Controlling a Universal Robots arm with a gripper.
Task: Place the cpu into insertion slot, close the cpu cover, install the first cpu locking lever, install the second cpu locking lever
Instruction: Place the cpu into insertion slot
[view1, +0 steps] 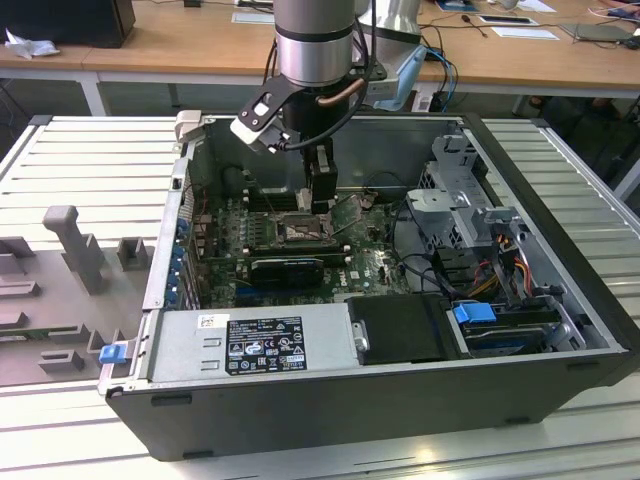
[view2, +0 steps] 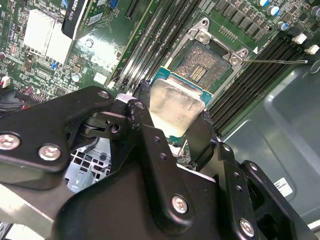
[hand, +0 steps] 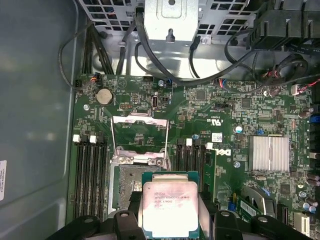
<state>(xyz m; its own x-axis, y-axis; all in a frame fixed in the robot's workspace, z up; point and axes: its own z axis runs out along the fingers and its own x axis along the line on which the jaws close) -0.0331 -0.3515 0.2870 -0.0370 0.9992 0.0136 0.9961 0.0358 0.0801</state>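
Hazards first, then pose, each running large to small.

Case (view1: 350, 410): laid open, side panel off, walls close about the work. A wide swing of the arm could strike a wall.

Board (hand: 225, 115): green, flat on the case floor. Memory slots (hand: 90, 175) run along both sides of the socket, so a chip let go off target would land across them.

Cover (hand: 137, 119): silvery frame, swung up and standing open at one edge of the slot. If it tips back down it would bar the way, and a chip carried too far toward it would catch its edge.

Slot (view2: 200, 67): bare, contacts exposed. This looks the chief risk: a chip set down skewed, off centre or wrongly turned would likely bend them.

Cpu (view2: 175, 105): held above the board, overlapping the slot's edge opposite the cover, not seated. It is held by thin edges only, so it could slip or tilt under any knock.

Lever (view2: 272, 61): thin wire reaching out from a slot corner, seemingly released. It could snag a finger passing low.

Arm (view1: 315, 45): comes straight down from above into the far half of the case, wrist upright.

Gripper (view1: 320, 205): points down, fingers (view2: 145, 112) clamped on opposite edges of the cpu, close over the slot.
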